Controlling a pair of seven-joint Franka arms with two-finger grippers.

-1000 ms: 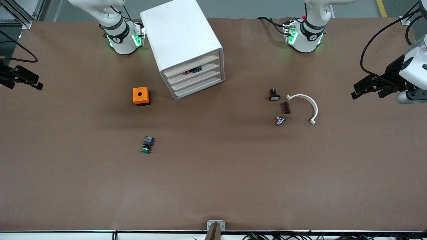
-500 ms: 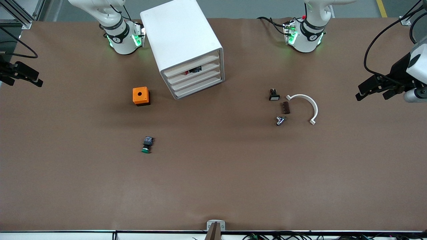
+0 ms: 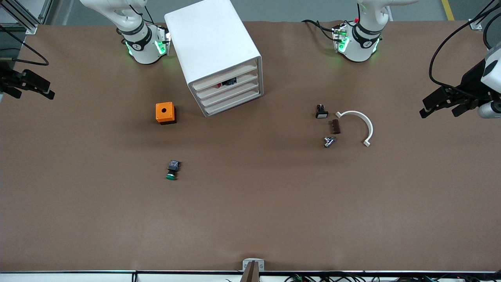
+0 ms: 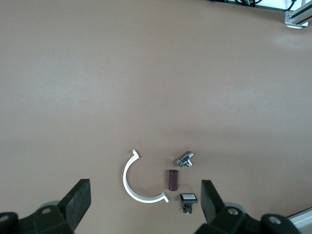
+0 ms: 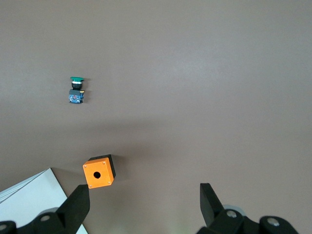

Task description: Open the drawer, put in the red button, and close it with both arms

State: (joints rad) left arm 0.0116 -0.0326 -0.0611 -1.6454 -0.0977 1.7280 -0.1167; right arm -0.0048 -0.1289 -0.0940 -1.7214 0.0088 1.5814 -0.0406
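Note:
The white cabinet (image 3: 213, 47) stands near the robots' bases, and all four drawers look shut. The red button (image 3: 226, 83) shows through the gap above the second drawer from the top (image 3: 229, 87), lying inside. My left gripper (image 3: 438, 111) is open and empty, held up in the air over the left arm's end of the table; in the left wrist view (image 4: 145, 187) its fingers are wide apart. My right gripper (image 3: 33, 93) is open and empty over the right arm's end of the table, and it shows the same in the right wrist view (image 5: 144, 192).
An orange box (image 3: 165, 112) sits beside the cabinet, with a green-capped button (image 3: 172, 170) nearer the camera. Toward the left arm's end lie a white curved clamp (image 3: 362, 121), a brown cylinder (image 3: 335, 126), a metal fitting (image 3: 328, 141) and a black switch (image 3: 321, 112).
The left gripper has drawn slightly outward toward its end of the table. The right gripper has shifted slightly. Nothing on the table has moved.

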